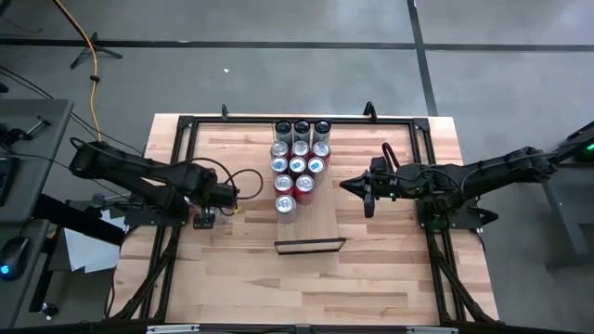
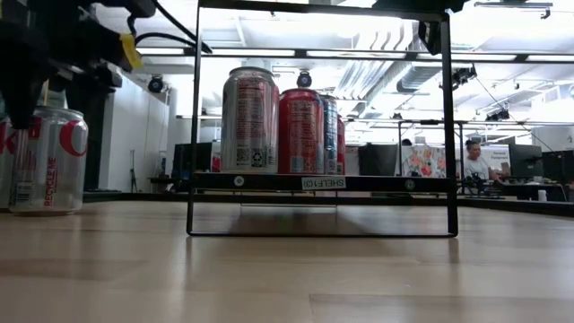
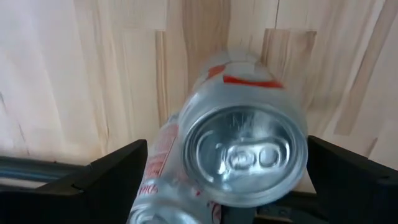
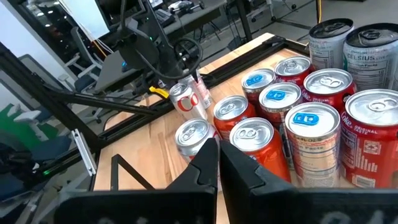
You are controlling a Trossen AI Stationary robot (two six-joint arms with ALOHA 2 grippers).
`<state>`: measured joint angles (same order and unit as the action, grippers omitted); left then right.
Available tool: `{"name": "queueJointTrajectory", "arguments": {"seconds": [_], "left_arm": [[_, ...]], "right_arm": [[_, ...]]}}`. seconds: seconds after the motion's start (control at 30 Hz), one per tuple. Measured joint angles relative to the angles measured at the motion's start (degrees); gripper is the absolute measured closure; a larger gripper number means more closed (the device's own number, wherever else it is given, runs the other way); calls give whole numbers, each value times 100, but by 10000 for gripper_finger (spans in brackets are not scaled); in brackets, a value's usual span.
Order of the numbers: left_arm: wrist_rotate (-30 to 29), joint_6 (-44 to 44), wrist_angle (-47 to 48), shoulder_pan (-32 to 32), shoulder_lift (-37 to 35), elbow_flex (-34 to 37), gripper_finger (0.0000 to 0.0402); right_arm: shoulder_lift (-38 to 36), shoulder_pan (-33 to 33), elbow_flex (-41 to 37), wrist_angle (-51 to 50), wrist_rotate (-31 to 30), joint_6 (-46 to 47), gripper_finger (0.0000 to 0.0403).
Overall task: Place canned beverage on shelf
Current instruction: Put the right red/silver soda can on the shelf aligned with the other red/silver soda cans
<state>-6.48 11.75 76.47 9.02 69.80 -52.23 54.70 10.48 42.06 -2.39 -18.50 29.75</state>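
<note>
A silver can with red print (image 3: 249,149) stands upright on the tabletop, left of the shelf (image 1: 316,223). My left gripper (image 3: 227,143) points down over it, open, one finger (image 3: 106,177) on each side of the can's top; I cannot tell whether a finger touches it. A second silver can (image 3: 158,180) stands close beside it. In the low view the can (image 2: 49,161) is at the far left under the dark gripper. My right gripper (image 4: 217,155) hovers shut, right of the cans on the shelf.
Several red, silver and dark cans (image 1: 299,160) stand packed on the shelf, reaching into its near half; a strip by the black lip (image 1: 309,246) is bare. A black frame (image 1: 176,186) rims the butcher-block table. A person (image 2: 473,160) sits in the room behind.
</note>
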Motion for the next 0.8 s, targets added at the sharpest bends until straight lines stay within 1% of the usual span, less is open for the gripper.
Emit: {"name": "queueJointTrajectory", "arguments": {"seconds": [0.17, 0.33, 0.47, 0.57, 0.8], "left_arm": [[15, -40, -283, 0, 2, 205, 25], [319, -22, -477, 4, 4, 404, 25], [326, 103, -645, 4, 4, 444, 27], [326, 105, -795, 3, 4, 444, 37], [324, 106, -769, 0, 4, 444, 80]], "right_arm": [[0, 0, 0, -4, 0, 1, 402], [0, 0, 0, -4, -2, 0, 402], [0, 0, 0, -10, -2, 1, 402], [0, 0, 0, -26, 0, 1, 402], [0, 0, 0, -123, -2, 27, 402]]}}
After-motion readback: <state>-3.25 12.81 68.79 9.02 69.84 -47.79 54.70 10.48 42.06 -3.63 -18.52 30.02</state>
